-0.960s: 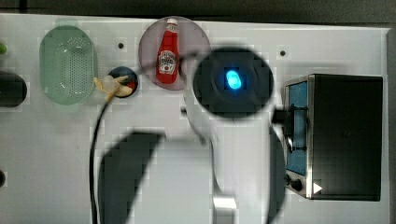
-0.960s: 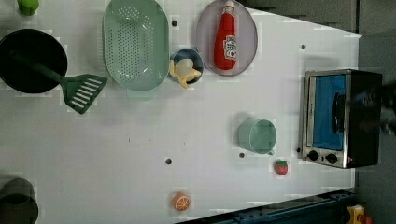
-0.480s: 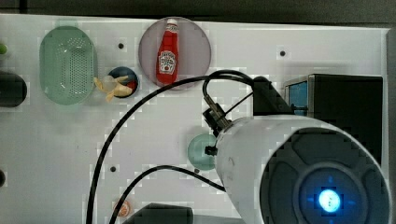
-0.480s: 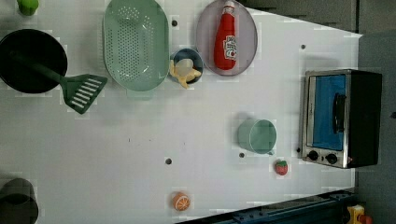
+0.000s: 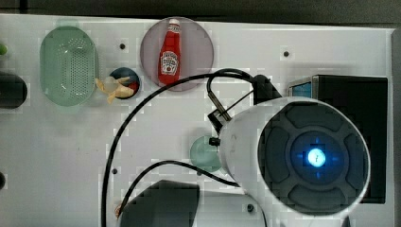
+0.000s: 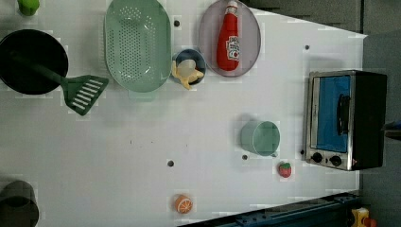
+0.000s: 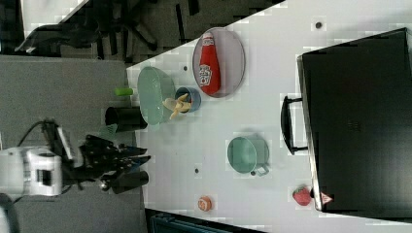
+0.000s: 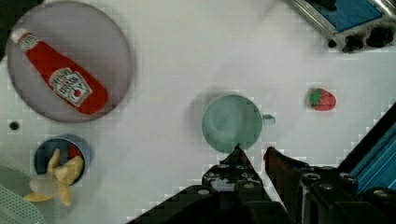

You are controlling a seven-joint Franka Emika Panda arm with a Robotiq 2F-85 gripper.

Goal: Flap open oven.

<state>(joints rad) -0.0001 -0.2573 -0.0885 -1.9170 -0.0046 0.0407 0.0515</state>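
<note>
Gripper up in the air, oven door shut

We saw the gripper with its fingers a narrow gap apart, holding nothing, above the green cup. The oven sat at the left view's right table edge, glass door facing the cup, handle running up-down.

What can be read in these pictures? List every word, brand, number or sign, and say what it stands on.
Ketchup bottle: a white label with dark print, too blurred to read.
Oven: a small red triangle sign at a front corner by the knobs; its symbol is too small to read.
Knobs: any markings are too small to read.
Nothing else carries legible text.
</note>
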